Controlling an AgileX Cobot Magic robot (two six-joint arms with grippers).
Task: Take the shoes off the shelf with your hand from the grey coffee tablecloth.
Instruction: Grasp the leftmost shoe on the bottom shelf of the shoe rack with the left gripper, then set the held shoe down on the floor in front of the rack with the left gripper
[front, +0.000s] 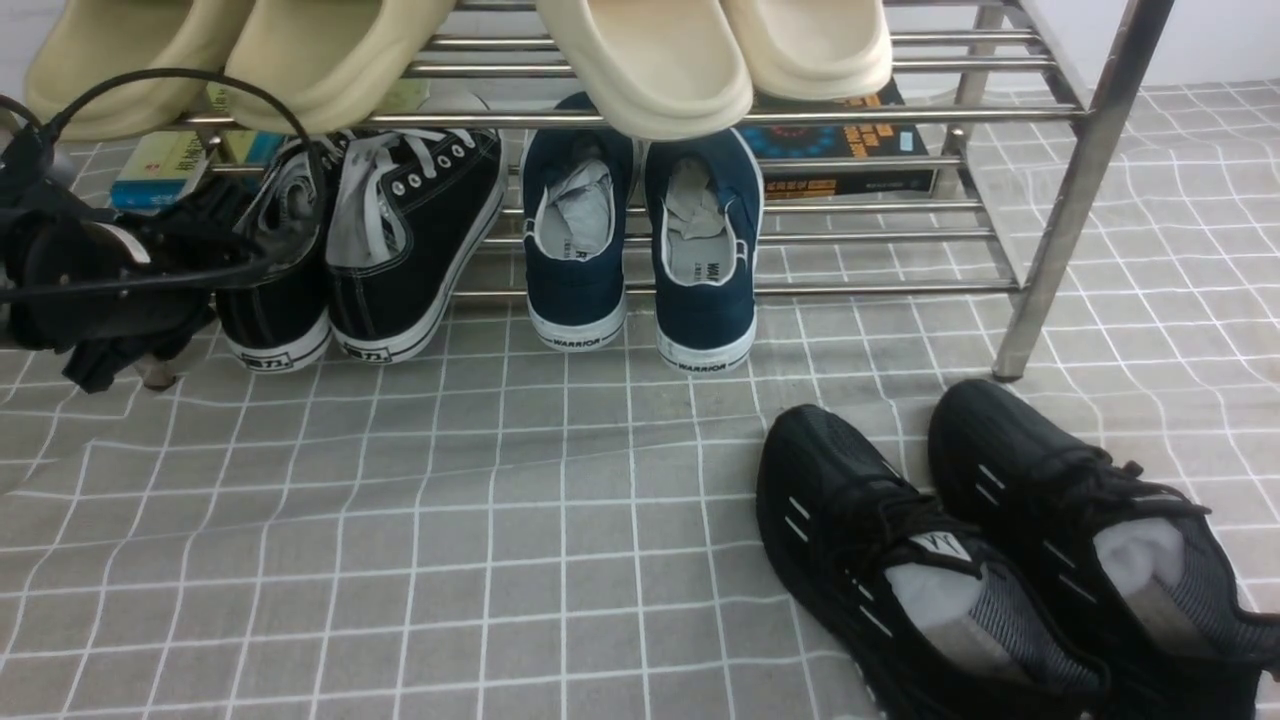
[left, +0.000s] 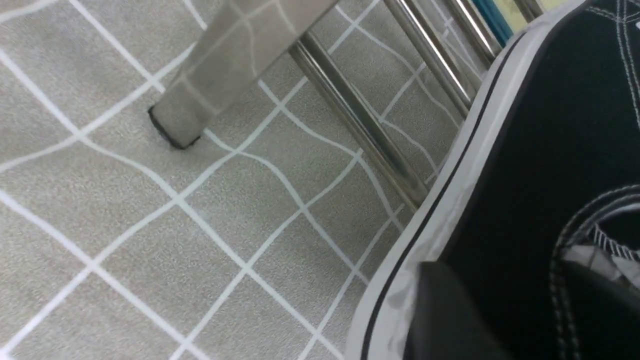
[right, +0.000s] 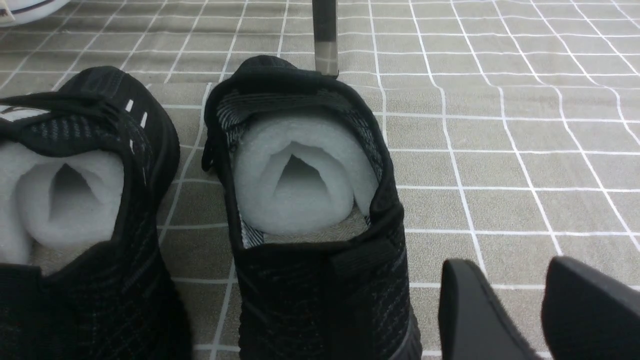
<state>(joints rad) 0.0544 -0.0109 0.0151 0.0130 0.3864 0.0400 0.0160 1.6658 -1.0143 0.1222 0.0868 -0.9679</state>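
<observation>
The black canvas shoes stand side by side, heels toward me, at the left of the shelf's (front: 1060, 220) lower tier; the left one (front: 275, 320) is partly hidden by my left gripper (front: 235, 235), the right one (front: 420, 240) shows fully. In the left wrist view my left gripper (left: 510, 272) is open and straddles the left shoe's (left: 540, 150) side wall: one finger outside by the white sole, one inside the opening. My right gripper (right: 507, 272) is open and empty, low over the grey coffee tablecloth (front: 500, 520), beside the running shoes.
Navy slip-ons (front: 640, 240) stand right of the sneakers. Black knit running shoes (front: 1000, 560) lie on the cloth at front right. Beige slippers (front: 640, 60) sit on the top tier. Books (front: 850, 150) lie behind the rack. A rack leg (left: 210, 90) stands near the left gripper.
</observation>
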